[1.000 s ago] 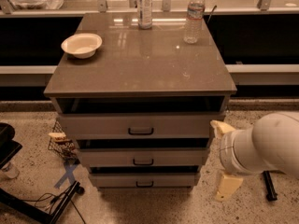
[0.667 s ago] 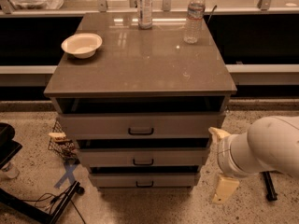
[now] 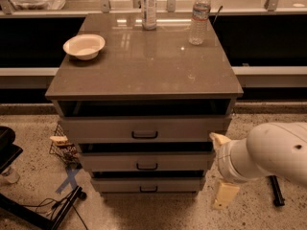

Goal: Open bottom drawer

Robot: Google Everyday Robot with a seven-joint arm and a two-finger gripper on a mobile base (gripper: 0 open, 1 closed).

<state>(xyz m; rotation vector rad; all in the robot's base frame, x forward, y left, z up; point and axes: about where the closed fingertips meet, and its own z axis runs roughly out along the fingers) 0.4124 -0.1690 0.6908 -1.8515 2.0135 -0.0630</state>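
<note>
Gripper (image 3: 217,170) sits just right of the bottom drawer (image 3: 115,184), its two fingers spread wide and holding nothing, away from the drawer's small black handle (image 3: 148,189)

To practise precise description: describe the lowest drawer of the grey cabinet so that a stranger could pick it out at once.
Find the brown-topped grey cabinet with three stacked drawer fronts. The bottom drawer is the light grey flat front with a small black handle nearest the floor, and the robot's cream-fingered tool is just off to its right. Unlike the two fronts above, it is the narrowest and shortest.
</note>
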